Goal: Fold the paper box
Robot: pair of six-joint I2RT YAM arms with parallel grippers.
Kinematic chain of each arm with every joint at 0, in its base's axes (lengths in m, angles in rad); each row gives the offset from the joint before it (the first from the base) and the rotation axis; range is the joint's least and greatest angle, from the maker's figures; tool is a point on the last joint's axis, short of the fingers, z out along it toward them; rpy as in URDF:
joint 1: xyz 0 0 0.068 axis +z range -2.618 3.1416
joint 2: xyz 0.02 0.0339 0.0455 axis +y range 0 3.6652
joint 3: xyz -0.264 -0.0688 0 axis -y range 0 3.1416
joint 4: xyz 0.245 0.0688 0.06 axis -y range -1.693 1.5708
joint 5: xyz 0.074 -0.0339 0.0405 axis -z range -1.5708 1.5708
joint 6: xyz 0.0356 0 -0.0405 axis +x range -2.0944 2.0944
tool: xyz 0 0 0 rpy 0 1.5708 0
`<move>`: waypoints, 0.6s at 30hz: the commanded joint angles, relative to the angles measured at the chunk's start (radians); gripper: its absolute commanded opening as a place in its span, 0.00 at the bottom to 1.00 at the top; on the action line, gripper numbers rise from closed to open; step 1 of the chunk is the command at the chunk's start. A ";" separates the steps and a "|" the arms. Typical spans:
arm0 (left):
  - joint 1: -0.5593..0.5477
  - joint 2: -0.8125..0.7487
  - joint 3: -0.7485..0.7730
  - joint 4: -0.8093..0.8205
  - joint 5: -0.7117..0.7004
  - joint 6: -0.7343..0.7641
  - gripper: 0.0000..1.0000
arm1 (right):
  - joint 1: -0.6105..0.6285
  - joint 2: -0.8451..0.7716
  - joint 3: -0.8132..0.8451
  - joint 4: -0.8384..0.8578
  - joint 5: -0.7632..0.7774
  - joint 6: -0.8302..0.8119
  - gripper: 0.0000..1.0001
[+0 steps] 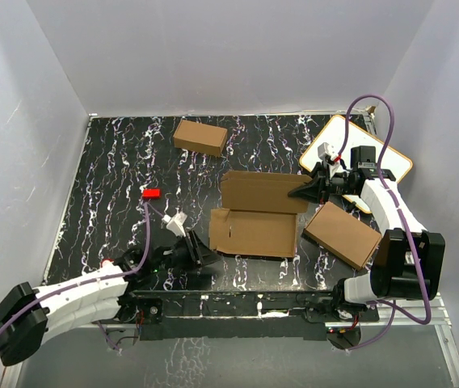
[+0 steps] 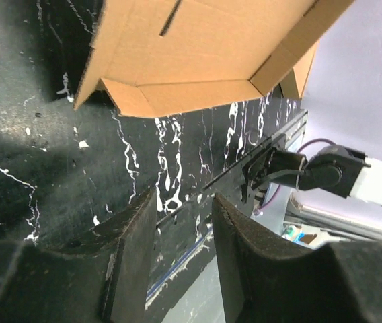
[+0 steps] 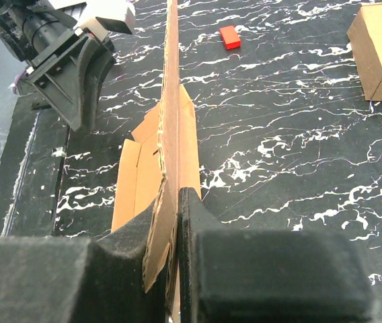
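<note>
The paper box [image 1: 254, 217] is a brown die-cut cardboard sheet with flaps and a slot, lying mid-table with its far panel raised. My right gripper [image 1: 304, 191] is shut on the right edge of that raised panel; in the right wrist view the cardboard [image 3: 171, 134] runs edge-on between my pads. My left gripper [image 1: 200, 250] is open and empty, just left of the box's near left corner. In the left wrist view the box's flap [image 2: 177, 67] hangs above my open fingers [image 2: 137, 242].
A small chunky brown carton [image 1: 200, 137] sits at the back. A flat brown carton [image 1: 342, 234] lies at the right, near my right arm. A small red block [image 1: 151, 193] is at the left. A white board [image 1: 330, 149] with a wooden rim lies at back right.
</note>
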 commanded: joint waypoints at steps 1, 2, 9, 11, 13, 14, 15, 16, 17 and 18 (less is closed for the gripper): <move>-0.028 0.080 -0.031 0.125 -0.103 -0.079 0.37 | -0.005 -0.014 0.001 0.052 -0.049 -0.037 0.08; -0.031 0.114 -0.032 0.166 -0.113 -0.079 0.37 | -0.006 -0.015 0.000 0.052 -0.049 -0.038 0.08; -0.061 0.304 0.003 0.286 -0.199 -0.059 0.38 | -0.007 -0.020 -0.002 0.051 -0.049 -0.040 0.08; -0.062 0.327 0.018 0.282 -0.228 -0.048 0.38 | -0.007 -0.020 -0.003 0.052 -0.049 -0.041 0.08; -0.063 0.344 0.035 0.281 -0.252 -0.036 0.37 | -0.006 -0.020 -0.004 0.052 -0.049 -0.040 0.08; -0.063 0.352 0.045 0.278 -0.261 -0.031 0.37 | -0.006 -0.019 -0.004 0.052 -0.049 -0.041 0.08; -0.064 0.362 0.055 0.274 -0.265 -0.025 0.37 | -0.007 -0.018 -0.004 0.052 -0.049 -0.042 0.08; -0.064 0.371 0.063 0.271 -0.267 -0.018 0.37 | -0.007 -0.018 -0.004 0.051 -0.051 -0.043 0.08; -0.065 0.381 0.072 0.269 -0.268 -0.013 0.36 | -0.007 -0.018 -0.004 0.050 -0.051 -0.042 0.08; -0.064 0.391 0.075 0.274 -0.268 -0.012 0.36 | -0.007 -0.018 -0.005 0.050 -0.051 -0.043 0.08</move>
